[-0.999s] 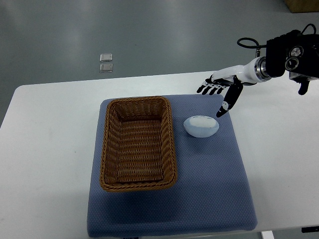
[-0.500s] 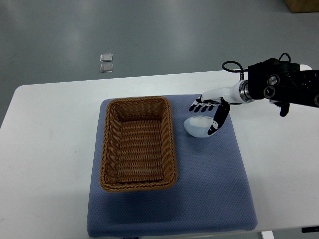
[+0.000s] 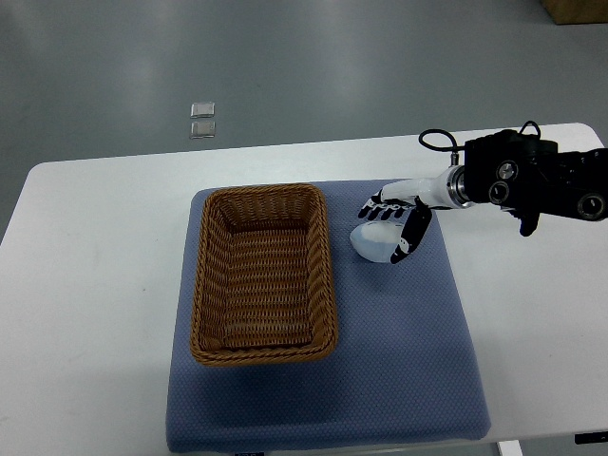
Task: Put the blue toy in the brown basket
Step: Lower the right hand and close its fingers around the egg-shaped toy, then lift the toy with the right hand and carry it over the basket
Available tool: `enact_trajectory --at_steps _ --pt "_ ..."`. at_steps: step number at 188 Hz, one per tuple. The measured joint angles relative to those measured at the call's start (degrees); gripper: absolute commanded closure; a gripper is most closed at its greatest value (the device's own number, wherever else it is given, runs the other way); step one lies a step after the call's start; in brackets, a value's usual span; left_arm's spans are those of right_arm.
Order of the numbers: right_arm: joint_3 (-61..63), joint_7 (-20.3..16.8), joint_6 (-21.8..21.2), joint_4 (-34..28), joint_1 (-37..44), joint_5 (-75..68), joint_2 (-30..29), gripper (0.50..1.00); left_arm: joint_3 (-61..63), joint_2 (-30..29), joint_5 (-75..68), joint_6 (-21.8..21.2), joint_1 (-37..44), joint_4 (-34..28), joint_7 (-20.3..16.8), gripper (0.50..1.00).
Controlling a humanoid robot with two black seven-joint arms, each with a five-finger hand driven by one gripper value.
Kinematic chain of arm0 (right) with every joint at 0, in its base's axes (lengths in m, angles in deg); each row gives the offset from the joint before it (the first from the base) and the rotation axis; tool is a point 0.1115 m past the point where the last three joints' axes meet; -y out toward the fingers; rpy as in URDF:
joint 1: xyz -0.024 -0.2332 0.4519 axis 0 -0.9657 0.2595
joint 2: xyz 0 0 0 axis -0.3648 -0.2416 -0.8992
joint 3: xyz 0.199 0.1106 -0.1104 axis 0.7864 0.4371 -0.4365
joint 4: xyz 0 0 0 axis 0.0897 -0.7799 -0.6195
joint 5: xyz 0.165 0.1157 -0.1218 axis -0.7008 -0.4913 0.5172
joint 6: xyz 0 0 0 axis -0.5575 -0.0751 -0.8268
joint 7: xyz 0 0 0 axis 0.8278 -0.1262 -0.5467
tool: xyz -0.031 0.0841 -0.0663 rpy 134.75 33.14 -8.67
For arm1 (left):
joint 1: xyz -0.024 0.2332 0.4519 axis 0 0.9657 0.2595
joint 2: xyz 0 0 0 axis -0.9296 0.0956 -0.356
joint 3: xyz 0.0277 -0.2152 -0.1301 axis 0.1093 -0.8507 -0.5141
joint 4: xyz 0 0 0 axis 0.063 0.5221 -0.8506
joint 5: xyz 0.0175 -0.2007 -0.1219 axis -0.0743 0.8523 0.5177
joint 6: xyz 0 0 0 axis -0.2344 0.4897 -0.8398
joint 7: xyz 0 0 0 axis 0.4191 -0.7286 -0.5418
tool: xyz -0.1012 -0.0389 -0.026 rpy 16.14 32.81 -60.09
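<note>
One hand in play, the right hand (image 3: 392, 220), fingers spread apart right over the blue toy (image 3: 374, 242), which sits just beside the basket (image 3: 263, 274).

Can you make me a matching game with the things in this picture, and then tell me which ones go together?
Things:
1. blue toy
2. brown basket
3. right hand
4. blue mat

Where or how:
A. lies flat on the white table, under the other things
B. comes in from the right, fingers spread around the toy
C. sits on the left part of the mat, with nothing inside
D. rests on the mat just right of the basket

Pairs: 1-D, 2-C, 3-B, 4-A
</note>
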Motion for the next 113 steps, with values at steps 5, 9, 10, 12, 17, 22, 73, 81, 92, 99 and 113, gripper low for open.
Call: enact_trajectory --at_steps 5,9,10,12,17,22,73,81,92,99,113 --pt "0.0 0.0 0.1 0.3 -0.1 0.1 -0.2 0.671 0.0 0.0 0.0 0.0 0.0 0.0 0.0 0.5" --pt "0.0 0.0 0.1 0.5 -0.2 0.3 -0.4 0.671 0.0 0.0 0.0 0.0 0.0 0.0 0.0 0.5" --pt "0.0 0.0 0.1 0.5 -0.3 0.3 -0.5 0.673 0.0 0.0 0.0 0.0 0.0 0.0 0.0 0.5" --pt "0.0 0.0 0.1 0.7 -0.4 0.4 -0.6 0.675 0.0 0.0 0.0 0.0 0.0 0.0 0.0 0.5" --pt "0.0 0.0 0.1 0.9 -0.6 0.7 -0.9 0.681 0.0 0.0 0.0 0.0 0.1 0.0 0.0 0.5" --pt "0.0 0.0 0.1 1.2 -0.8 1.0 -1.1 0.683 0.0 0.0 0.0 -0.1 0.1 -0.1 0.0 0.5" --pt "-0.1 0.1 0.1 4.0 -3.0 3.4 -2.7 1.0 0.0 0.0 0.0 -0.1 0.3 -0.1 0.0 0.5" --pt "-0.1 0.1 0.1 4.2 -3.2 3.8 -2.8 1.0 0.0 0.0 0.0 -0.1 0.3 -0.1 0.0 0.5" --pt "-0.2 0.1 0.1 4.3 -3.2 4.3 -2.8 1.0 0.0 0.0 0.0 -0.1 0.3 -0.1 0.0 0.5" --pt "-0.2 0.1 0.0 4.3 -3.1 4.5 -2.6 1.0 0.0 0.0 0.0 -0.2 0.3 -0.1 0.0 0.5" --pt "-0.3 0.0 -0.4 4.3 -2.7 4.6 -2.0 1.0 0.0 0.0 0.0 -0.2 0.3 -0.1 0.0 0.5"
